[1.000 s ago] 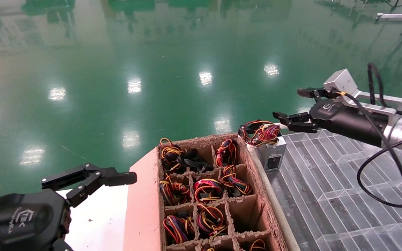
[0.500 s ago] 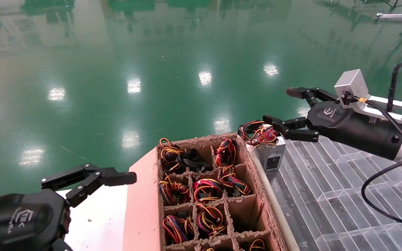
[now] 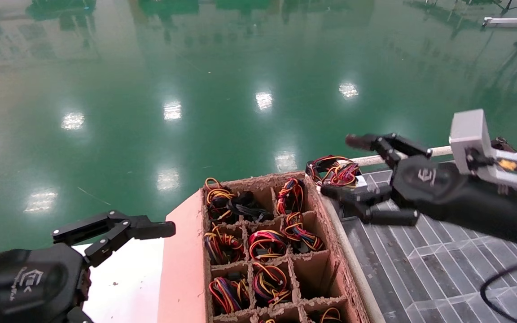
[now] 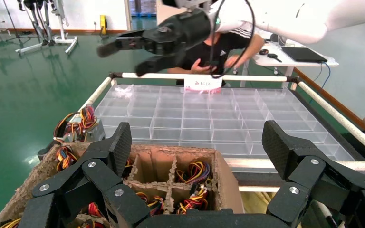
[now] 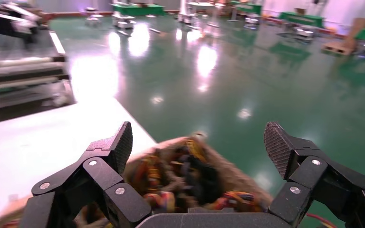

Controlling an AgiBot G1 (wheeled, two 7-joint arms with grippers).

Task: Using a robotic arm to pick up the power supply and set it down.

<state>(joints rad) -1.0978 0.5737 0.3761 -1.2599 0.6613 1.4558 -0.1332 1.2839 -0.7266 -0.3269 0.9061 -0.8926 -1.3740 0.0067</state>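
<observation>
The right gripper [image 3: 352, 168] has moved up and toward the robot's left since a second ago. Back then it hung above the clear divided tray [image 3: 429, 251], off to the right of the power supply [image 3: 361, 181]. Now it sits higher, right at the power supply, with its fingers spread wide. One finger [image 3: 361, 141] reaches out above and past the colored wire bundle [image 3: 334, 170]. The other finger [image 3: 352, 194] lies in front of the grey box and hides most of it. The power supply has not moved. It stands on the far left corner of the clear tray, just beside the brown cardboard box [image 3: 326, 211] with its many little pockets full of wires. Its wire bundle rests on top of it. The jaws are wide open and not squeezing anything yet. This looks like the reach step, and the grab still has to happen. The next move likely calls for the fingers to close on the box, not just on the loose wires, which could slip or snag. In the right wrist view the open fingers [image 5: 116, 145] frame blurry wires and the brown box. The left gripper [image 3: 119, 229] stays parked low on the left by the white table [image 3: 128, 282], its fingers open too and holding nothing.
</observation>
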